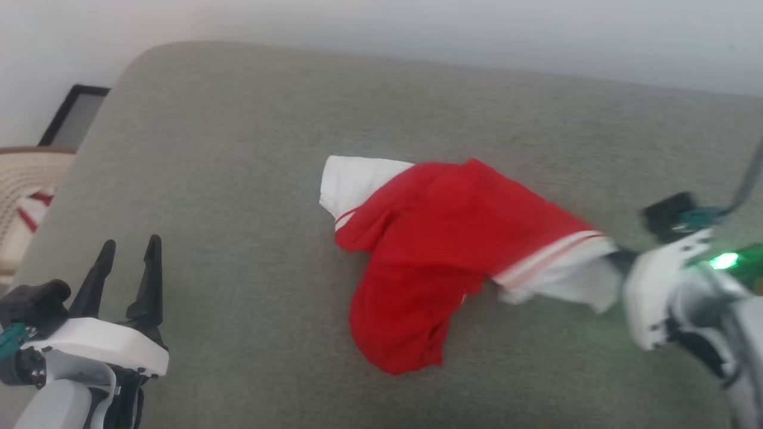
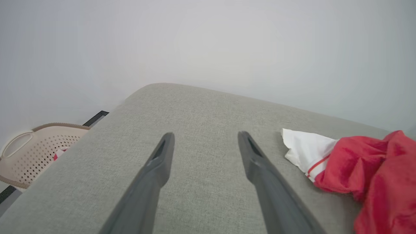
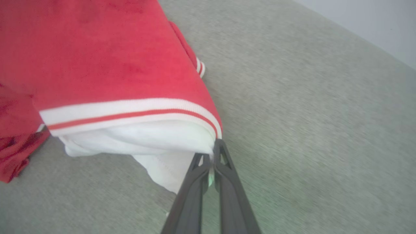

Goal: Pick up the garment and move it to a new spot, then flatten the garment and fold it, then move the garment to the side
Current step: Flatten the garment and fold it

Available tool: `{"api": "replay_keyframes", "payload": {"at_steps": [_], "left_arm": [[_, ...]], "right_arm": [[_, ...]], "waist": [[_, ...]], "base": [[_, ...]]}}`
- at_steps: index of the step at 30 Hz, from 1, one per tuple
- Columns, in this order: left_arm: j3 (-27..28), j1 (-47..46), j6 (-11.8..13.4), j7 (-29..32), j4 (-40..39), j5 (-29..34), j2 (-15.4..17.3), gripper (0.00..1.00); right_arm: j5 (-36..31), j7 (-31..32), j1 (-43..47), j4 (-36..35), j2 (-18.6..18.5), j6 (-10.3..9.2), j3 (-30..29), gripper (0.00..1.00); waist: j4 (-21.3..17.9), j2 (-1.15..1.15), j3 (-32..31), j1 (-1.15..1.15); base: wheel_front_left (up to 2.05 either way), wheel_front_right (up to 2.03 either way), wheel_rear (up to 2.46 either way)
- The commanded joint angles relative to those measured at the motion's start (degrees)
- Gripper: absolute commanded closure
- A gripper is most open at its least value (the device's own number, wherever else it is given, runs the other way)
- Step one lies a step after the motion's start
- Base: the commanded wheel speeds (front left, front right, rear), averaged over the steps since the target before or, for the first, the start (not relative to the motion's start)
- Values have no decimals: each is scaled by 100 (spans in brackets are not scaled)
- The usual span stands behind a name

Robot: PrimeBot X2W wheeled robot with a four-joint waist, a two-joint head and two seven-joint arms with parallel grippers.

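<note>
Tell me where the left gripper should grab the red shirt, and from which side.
The white corner at the left end of the red shirt: bring the left gripper in low from the left over the grey cushion. It lies free, opposite the striped hem pinched by the right gripper, so the cloth would probably spread between them.

Grey-green woven-fabric padded worktop [image 1: 238, 149] takes up most of the head view, far-left corner rounded, plain pale-grey wall [image 1: 417, 30] right behind its far edge. Off the worktop's left side and lower down: beige perforated plastic laundry basket [image 2: 35, 149] with a brown-trimmed rim and a loop handle, a red-and-white striped cloth [image 1: 33, 211] lying inside it. Beyond the basket, a flat black-framed rectangular panel with a grey face [image 1: 74, 113] sits at the foot of the wall; too blurred to tell whether it leans or lies flat.
</note>
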Motion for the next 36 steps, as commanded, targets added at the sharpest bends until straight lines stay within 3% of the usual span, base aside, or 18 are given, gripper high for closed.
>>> {"api": "replay_keyframes", "payload": {"at_steps": [1, 9, 17, 20, 21, 28, 36], "left_arm": [[23, 48, -36, -23, -12, 17, 31, 0], [-75, -103, -100, 4, -15, 53, 29, 0], [-279, -275, -200, 68, 95, 108, -37, 0], [-315, -338, -220, 117, 145, 121, -8, 0], [-326, -340, -230, 141, 152, 125, 14, 0], [-334, -405, -262, 419, 32, 32, 176, 0], [-394, -639, -299, 1240, -354, -195, 482, 0]], "right_arm": [[-18, 22, 53, -53, -21, 1, -100, 100], [-153, 95, 50, 334, -191, 1, -988, 100], [-55, 144, -185, 1398, -48, 1, -857, 98], [33, 37, -307, 1707, 40, 1, -758, 49], [46, 12, -350, 1781, 57, 1, -724, 0], [159, -49, -529, 1880, 137, 1, -607, 0], [190, -728, -514, 1244, 245, 1, -533, 0]], "waist": [[-109, 0, -18, 0], [-261, 0, 67, 0], [-184, 0, 72, 0], [-178, 0, 26, 0], [-193, 0, 4, 0], [-388, 0, -123, 0], [-852, 0, -250, 0]], "base": [[0, 0, 0], [0, 0, 0], [0, 0, 0], [0, 0, 0], [0, 0, 0], [0, 0, 0], [0, 0, 0]]}}
